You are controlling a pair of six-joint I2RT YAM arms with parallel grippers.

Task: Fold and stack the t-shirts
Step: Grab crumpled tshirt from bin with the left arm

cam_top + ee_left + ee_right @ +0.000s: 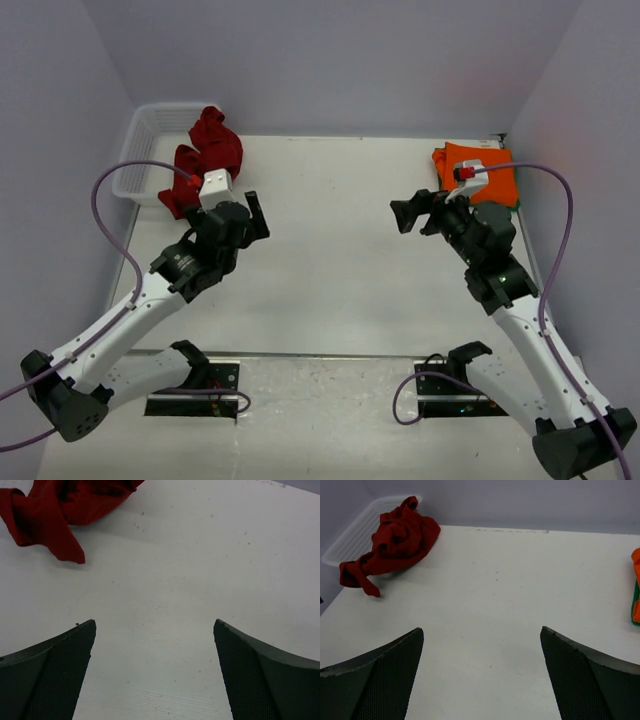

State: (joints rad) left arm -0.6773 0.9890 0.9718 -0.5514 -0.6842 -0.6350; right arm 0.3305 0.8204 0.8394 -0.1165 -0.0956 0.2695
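Spread wide, the left pincer (256, 218) is held over the white table (330, 270), just to the right of the white mesh basket (140, 160) and nearer the arm bases than it. Nothing is gripped between its fingers, and only bare tabletop is seen in the gap in the left wrist view. The right pincer (410, 212) is opened about as far and is likewise empty. It is held far to the right of the basket and is turned back toward it.

The dark red t-shirt (205, 160) is seen crumpled in a loose heap against the basket's right rim, with one twisted end trailing onto the table on the near side. Whether part of it lies inside the basket cannot be told for certain. The bright orange t-shirt (480, 175) is laid flat and folded at the far right corner, well apart from the basket. A green t-shirt (635, 607) is shown only as a thin edge beneath it.
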